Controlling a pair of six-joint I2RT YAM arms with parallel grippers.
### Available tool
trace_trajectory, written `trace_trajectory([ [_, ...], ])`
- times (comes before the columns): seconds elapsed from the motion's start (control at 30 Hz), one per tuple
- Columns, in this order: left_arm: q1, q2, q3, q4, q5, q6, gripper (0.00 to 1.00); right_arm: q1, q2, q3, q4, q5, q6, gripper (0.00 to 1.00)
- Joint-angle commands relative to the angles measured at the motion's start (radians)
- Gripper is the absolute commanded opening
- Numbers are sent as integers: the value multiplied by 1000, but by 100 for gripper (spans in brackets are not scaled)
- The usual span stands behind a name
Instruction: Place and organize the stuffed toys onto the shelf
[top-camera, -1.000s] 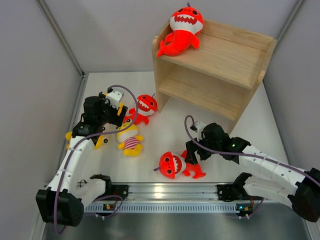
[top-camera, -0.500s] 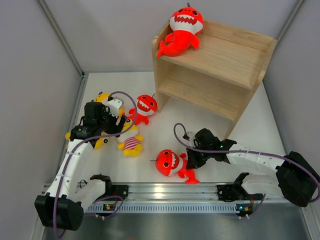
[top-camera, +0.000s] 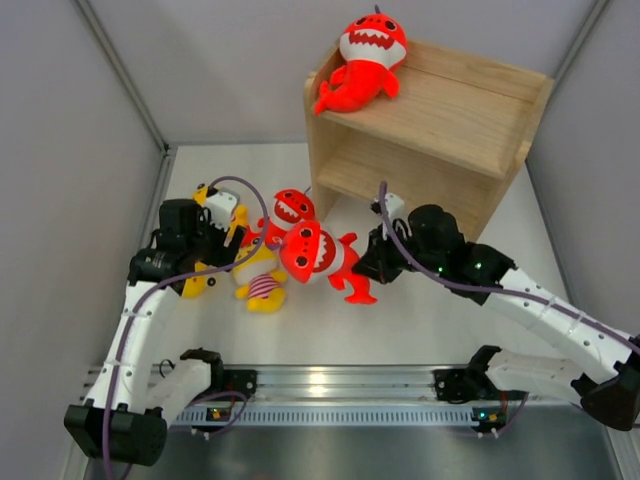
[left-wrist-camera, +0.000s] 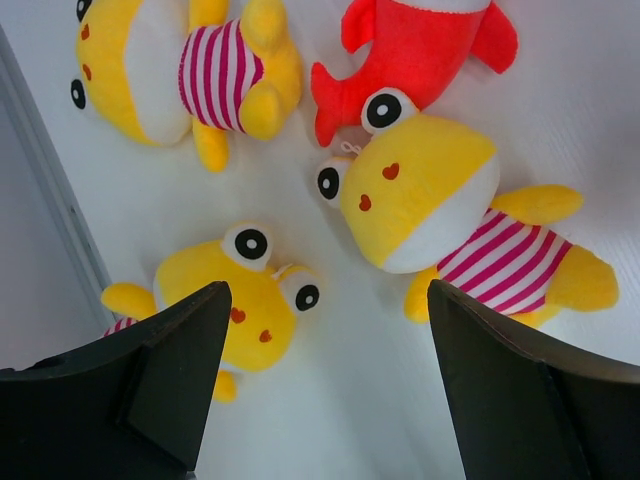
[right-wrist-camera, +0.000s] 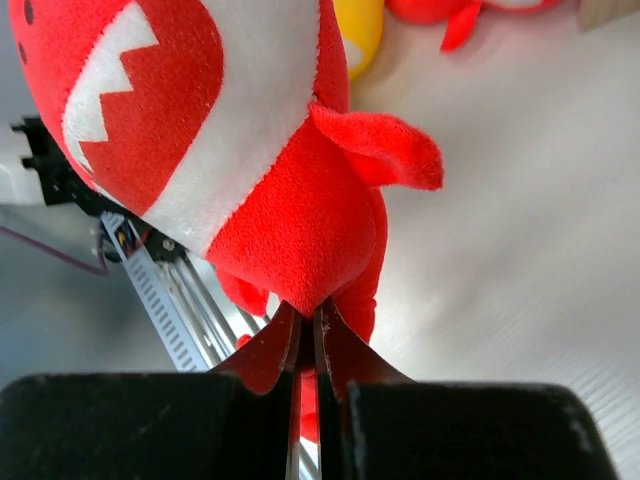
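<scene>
Far shark (top-camera: 365, 60): bright red-orange, white face, red mouth with white zigzag teeth.
Middle shark (top-camera: 312, 255): same red-orange; white belly, jagged white edge against the red mouth.
Third shark (top-camera: 290, 208), left of it: red-orange, white teeth, black-and-white eyes.
Yellow toy (left-wrist-camera: 430, 190), second yellow toy (left-wrist-camera: 150, 70), third yellow toy (left-wrist-camera: 235, 300): yellow, white muzzles, red-pink and white striped shirts, black eyes ringed white, small red cheek marks.
Shelf (top-camera: 450, 120): pale natural wood, visible grain.
Table (top-camera: 440, 320): white.
Left arm (top-camera: 140, 320), right arm (top-camera: 540, 310): white, black joints.
Cable (top-camera: 250, 185): purple.
</scene>
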Motion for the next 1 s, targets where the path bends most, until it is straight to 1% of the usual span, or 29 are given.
trace_trajectory([
  [0.0,0,-6,50,-32,-38,14,86,16,23,211,-26,63,26,0],
  [0.07,0,-4,61,-34,-63,14,86,16,46,314,-62,115,38,0],
  [0.1,0,-6,61,-32,-66,13,86,16,67,424,-72,175,39,0],
  [0.17,0,-6,67,-32,-51,4,87,16,83,555,-70,234,47,0],
  [0.2,0,-6,67,-32,-37,-3,87,16,84,583,-35,301,47,0],
  [0.27,0,-6,67,-32,-3,-15,87,16,84,641,6,388,44,0],
  [0.3,0,-4,65,-34,15,-16,87,16,80,655,52,477,41,0],
  [0.37,0,-4,65,-32,17,-21,87,7,74,683,101,556,17,0],
  [0.4,0,-6,65,-32,21,-21,87,-1,71,692,123,633,7,0],
  [0.47,0,-12,62,-32,37,-23,87,-26,71,706,178,709,-23,0],
  [0.5,0,-15,58,-32,47,-21,87,-39,67,703,196,773,-28,0],
  [0.6,0,-14,52,-32,67,-24,87,-108,64,677,264,833,-5,0],
  [0.77,0,-17,44,-32,61,-19,87,-206,48,591,348,867,102,0],
  [0.87,0,-23,38,-31,63,-18,87,-248,55,572,353,858,165,0],
  [0.93,0,-26,33,-31,61,-16,87,-259,72,571,342,838,197,6],
  [0.97,0,-27,32,-32,58,-18,87,-265,77,569,338,838,210,11],
])
